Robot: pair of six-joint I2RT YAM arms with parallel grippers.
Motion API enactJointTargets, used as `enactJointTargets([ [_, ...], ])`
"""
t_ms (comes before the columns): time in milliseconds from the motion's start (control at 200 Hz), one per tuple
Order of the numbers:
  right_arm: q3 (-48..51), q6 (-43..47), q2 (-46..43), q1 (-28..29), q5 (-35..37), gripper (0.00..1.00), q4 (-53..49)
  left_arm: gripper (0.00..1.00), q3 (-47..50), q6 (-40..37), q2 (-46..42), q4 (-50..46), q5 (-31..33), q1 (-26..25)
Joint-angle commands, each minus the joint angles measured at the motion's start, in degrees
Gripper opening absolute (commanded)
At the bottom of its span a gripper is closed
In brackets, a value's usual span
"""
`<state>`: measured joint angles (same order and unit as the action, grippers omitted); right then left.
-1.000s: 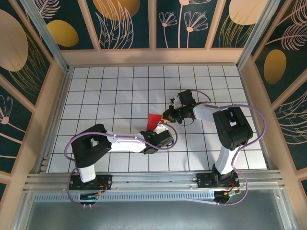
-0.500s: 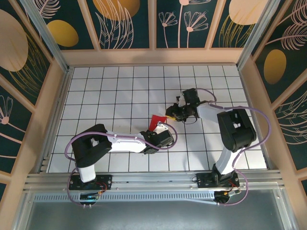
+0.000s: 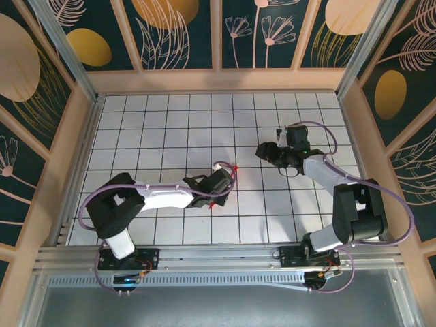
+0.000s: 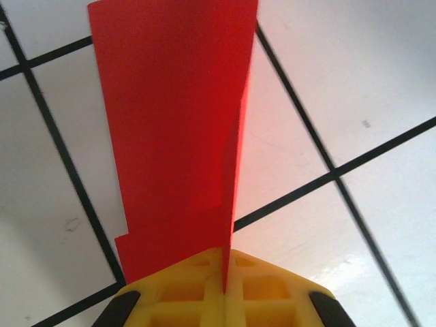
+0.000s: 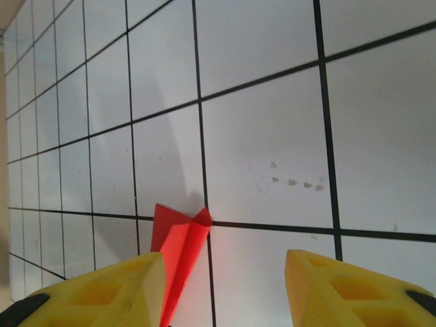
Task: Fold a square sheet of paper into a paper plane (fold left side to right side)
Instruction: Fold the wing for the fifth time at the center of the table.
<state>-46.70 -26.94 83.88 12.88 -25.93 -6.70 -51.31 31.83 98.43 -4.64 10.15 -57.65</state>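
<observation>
Red paper (image 4: 177, 136) is sitting clamped in the left jaws while the right jaws are hanging apart, empty.

Seen from above, the red paper (image 3: 235, 165) lies almost wholly under the left arm's wrist, and the sliver that shows is too small to give its shape. In the left wrist view its far end runs off the top edge and its near end disappears inside the left claw (image 4: 225, 289). In the right wrist view its lower part is behind a finger (image 5: 102, 293) of the right claw (image 5: 223, 262), and the bottom edge cuts off both fingers.

White-and-black arms (image 3: 163, 197), lilac cables (image 3: 82, 211), yellow gripper fingers (image 5: 320, 289)
</observation>
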Motion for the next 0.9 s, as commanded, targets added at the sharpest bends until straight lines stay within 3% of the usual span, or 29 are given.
enactJointTargets([
  [0, 1.46, 2.50, 0.06, -0.22, -1.87, 0.50, 0.97, 0.00, 0.42, 3.06, -1.94, 4.50, -9.18, 1.36],
  [460, 6.12, 1.38, -0.14, 0.74, -6.15, 0.47, 5.98, 0.00, 0.47, 12.25, 3.18, 12.78, -26.31, 7.49],
  [896, 8.41, -1.08, -0.20, 3.43, -6.01, 0.46, 9.28, 0.00, 0.21, 19.01, 7.91, 20.19, -31.92, 9.05],
])
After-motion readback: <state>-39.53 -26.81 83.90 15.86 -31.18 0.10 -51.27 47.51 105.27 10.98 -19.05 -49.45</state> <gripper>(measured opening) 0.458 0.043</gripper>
